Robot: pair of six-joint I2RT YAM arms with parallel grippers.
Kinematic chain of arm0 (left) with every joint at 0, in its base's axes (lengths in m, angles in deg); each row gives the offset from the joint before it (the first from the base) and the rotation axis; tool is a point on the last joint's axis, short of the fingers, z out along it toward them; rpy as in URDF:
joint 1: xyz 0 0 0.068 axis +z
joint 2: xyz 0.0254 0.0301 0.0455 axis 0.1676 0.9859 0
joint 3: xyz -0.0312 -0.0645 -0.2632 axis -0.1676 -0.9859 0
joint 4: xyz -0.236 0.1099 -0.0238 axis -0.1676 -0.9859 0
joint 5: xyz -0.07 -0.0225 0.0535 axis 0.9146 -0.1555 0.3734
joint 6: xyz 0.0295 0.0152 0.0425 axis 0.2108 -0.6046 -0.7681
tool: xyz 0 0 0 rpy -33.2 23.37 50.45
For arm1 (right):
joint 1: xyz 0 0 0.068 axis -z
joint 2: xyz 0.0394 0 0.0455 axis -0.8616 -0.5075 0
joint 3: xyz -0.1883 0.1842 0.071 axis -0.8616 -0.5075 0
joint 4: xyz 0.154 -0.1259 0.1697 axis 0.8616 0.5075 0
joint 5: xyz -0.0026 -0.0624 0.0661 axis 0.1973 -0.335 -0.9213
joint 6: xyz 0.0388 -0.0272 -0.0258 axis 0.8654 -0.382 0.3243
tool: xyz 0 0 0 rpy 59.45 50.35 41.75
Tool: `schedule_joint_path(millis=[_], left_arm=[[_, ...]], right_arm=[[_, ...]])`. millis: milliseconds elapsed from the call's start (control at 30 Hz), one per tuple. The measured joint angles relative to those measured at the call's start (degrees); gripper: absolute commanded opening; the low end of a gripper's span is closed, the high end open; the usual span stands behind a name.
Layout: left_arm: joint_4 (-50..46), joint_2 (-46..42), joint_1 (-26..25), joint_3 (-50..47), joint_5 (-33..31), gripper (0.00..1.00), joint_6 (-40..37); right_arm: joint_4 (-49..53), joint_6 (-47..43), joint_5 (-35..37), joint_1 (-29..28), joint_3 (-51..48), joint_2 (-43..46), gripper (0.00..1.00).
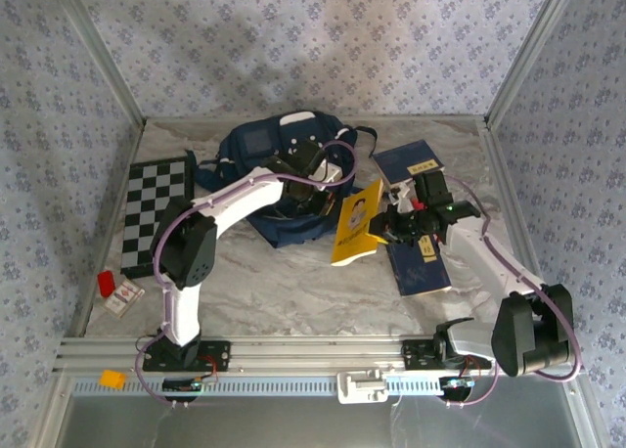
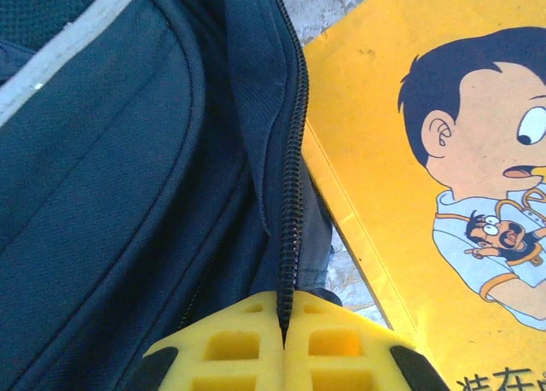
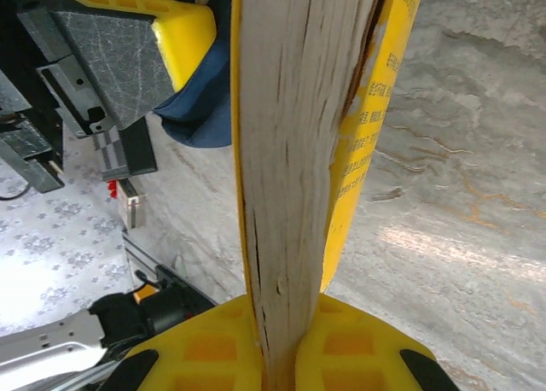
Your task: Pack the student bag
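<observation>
Chessboard (image 1: 156, 213): lying flat at the table's (image 1: 293, 282) left side, seen from overhead; a red block (image 1: 106, 283) and a small box (image 1: 124, 298) are sitting near its front corner.
Bag (image 1: 284, 164): slumping at the back of the table, left of centre. The left wrist view is showing its navy weave (image 2: 111, 169) and a pale stripe up close.
Left gripper (image 2: 282, 327): its yellow fingers are pressing together on the bag's zip (image 2: 294, 177), the black teeth running up from between them. From overhead it (image 1: 323, 189) is sitting on the bag's right edge.
Yellow book (image 1: 357, 223): standing tilted just right of the bag. The left wrist view is showing its cover (image 2: 401, 152), with a cartoon boy and black Chinese characters cut off by the edge.
Right gripper (image 3: 277, 323): clamping the yellow book by its pages (image 3: 299, 152); the cover's small print is blurring past reading.
Blue book (image 1: 421, 269): lying flat under the right arm.
</observation>
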Motion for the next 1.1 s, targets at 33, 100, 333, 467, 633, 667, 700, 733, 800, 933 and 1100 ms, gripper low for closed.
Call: schedule_joint_path(millis=[33, 100, 333, 467, 633, 667, 700, 733, 800, 933, 1100], left_arm=[[0.0, 0.3, 0.0, 0.0, 0.2, 0.13, 0.1], [-0.1, 0.9, 0.5, 0.4, 0.7, 0.15, 0.7], [0.2, 2.6, 2.1, 2.9, 3.5, 0.20, 2.7], [0.2, 2.6, 2.3, 2.9, 3.9, 0.19, 2.7], [0.1, 3.0, 2.1, 2.9, 4.5, 0.17, 2.2], [0.0, 3.3, 2.0, 2.9, 4.5, 0.13, 2.0], [-0.1, 3.5, 1.9, 2.9, 4.4, 0.10, 1.7], [-0.1, 3.6, 1.9, 2.9, 4.2, 0.09, 1.5], [-0.2, 3.8, 1.9, 2.9, 3.8, 0.05, 1.2], [-0.2, 3.8, 1.9, 3.0, 3.4, 0.00, 0.9], [-1.3, 3.6, 1.9, 4.3, 3.1, 0.00, 1.1]], right_arm=[[0.0, -0.1, 0.3, 0.0, 0.0, -0.3, 0.00], [0.0, -0.5, 0.8, 0.0, 0.0, -0.7, 0.00], [0.0, -1.2, 2.2, -0.1, -0.9, -0.9, 0.00], [0.0, -1.4, 2.4, -0.1, -0.9, -0.9, 0.00], [0.1, -1.4, 2.6, -0.2, -0.9, -0.9, 0.00], [0.1, -1.4, 2.6, -0.2, -0.9, -0.9, 0.00], [0.1, -1.4, 2.6, -0.2, -0.9, -0.9, 0.00], [0.1, -1.4, 2.6, -0.2, -0.9, -0.9, 0.00], [0.1, -1.4, 2.6, -0.2, -0.9, -0.9, 0.00], [0.2, -1.6, 2.6, -0.2, -0.9, -0.9, 0.00], [1.6, -2.5, 3.7, -0.1, -0.9, -0.4, 0.00]])
